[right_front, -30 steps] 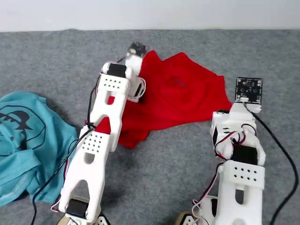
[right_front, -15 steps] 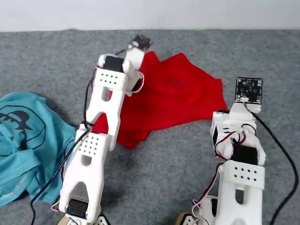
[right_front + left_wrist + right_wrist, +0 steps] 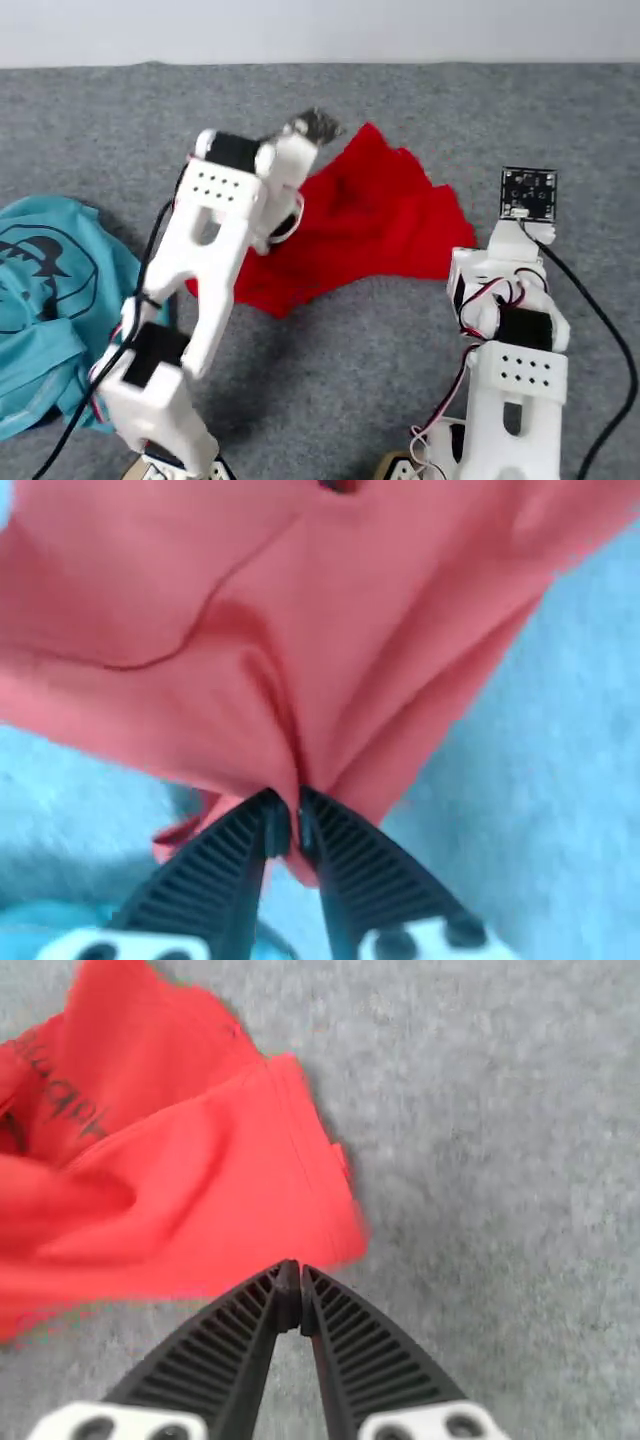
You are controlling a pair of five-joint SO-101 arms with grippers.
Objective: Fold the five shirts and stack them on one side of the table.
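Lifting and swinging back toward 7 o'clock over the past second, the left arm has hauled the red shirt [image 3: 380, 220] up with it, so the cloth now rises to a peak near the wrist and its 3 o'clock corner has drawn in toward the centre. The left gripper [image 3: 285, 825] is clenched on a pinched fold of that red shirt, fabric gathering into creases at the jaw tips. The right arm has kept its place at 5 o'clock; the right gripper [image 3: 292, 1295] is closed on nothing, poised over the grey table [image 3: 500, 120] just beside the shirt's hem. Dark print [image 3: 60, 1110] runs across the red cloth, too skewed to read. The teal shirt [image 3: 50, 290] lies crumpled at 9 o'clock, bearing a dark round graphic [image 3: 40, 270].
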